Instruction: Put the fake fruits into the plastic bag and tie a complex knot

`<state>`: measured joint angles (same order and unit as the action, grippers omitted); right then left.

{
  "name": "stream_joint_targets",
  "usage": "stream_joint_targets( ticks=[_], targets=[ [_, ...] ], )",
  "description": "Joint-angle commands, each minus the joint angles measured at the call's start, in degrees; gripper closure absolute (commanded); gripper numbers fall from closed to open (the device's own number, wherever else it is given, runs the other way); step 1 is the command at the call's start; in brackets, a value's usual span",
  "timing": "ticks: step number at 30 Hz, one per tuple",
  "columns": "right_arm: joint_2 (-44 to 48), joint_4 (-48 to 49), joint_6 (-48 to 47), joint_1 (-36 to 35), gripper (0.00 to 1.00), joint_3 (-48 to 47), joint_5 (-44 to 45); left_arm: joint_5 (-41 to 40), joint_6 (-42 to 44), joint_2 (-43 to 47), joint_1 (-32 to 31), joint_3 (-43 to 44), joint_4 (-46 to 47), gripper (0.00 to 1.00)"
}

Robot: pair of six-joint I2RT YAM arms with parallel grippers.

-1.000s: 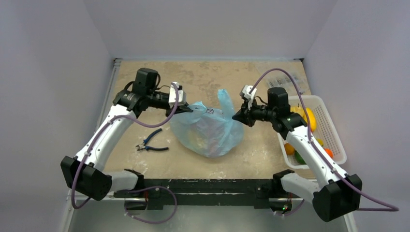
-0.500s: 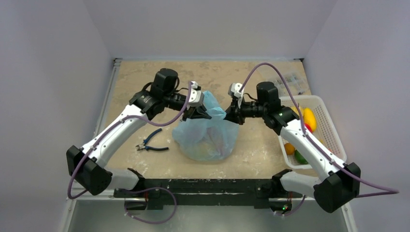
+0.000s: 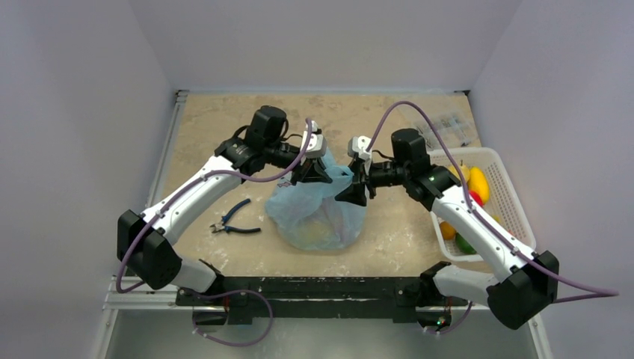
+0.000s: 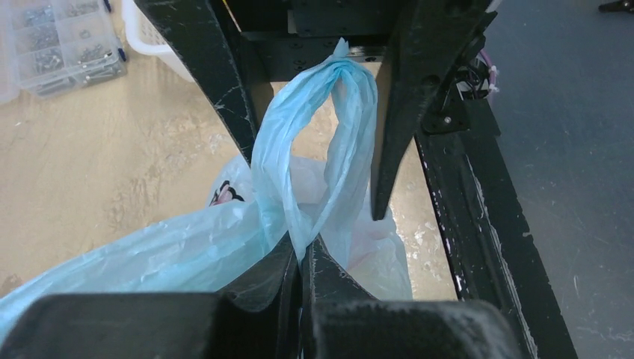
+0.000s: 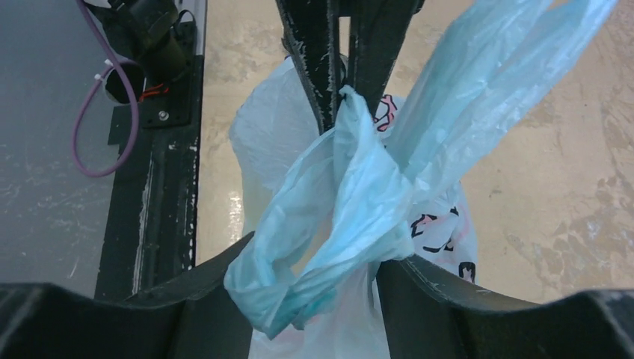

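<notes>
The light-blue plastic bag (image 3: 318, 217) stands mid-table with a yellowish fake fruit (image 3: 317, 229) showing through it. My left gripper (image 3: 310, 173) is above the bag's top, shut on a twisted handle strip (image 4: 314, 142) right at the fingertips (image 4: 303, 250). My right gripper (image 3: 353, 193) faces it, open, and a folded bunch of handle (image 5: 329, 247) hangs loose between its spread fingers (image 5: 318, 254). The strips cross between the two grippers; whether they form a knot I cannot tell. More fake fruits (image 3: 477, 184) lie in the white basket (image 3: 516, 217).
Blue-handled pliers (image 3: 233, 218) lie on the table left of the bag. A clear parts box (image 3: 448, 123) sits at the back right, beside the basket. The table's black front rail (image 3: 314, 288) runs between the arm bases.
Both arms have swung inward and now meet over the bag, which has bunched up narrower. The right gripper has opened and let go of its handle strip; the left stays shut.
</notes>
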<state>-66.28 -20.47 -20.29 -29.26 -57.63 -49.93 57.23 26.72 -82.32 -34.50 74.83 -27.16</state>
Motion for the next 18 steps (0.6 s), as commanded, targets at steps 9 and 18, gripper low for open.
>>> stream_joint_targets(
  ticks=[9,18],
  targets=[
    [0.2,1.6,-0.8,-1.2,0.47,-1.7,-2.9,1.5,-4.7,-1.5,-0.3,3.1,6.3,1.0],
    [0.5,3.6,1.1,-1.4,0.76,-0.2,-1.7,4.1,-0.3,-2.2,-1.6,5.1,1.5,0.98]
  ],
)
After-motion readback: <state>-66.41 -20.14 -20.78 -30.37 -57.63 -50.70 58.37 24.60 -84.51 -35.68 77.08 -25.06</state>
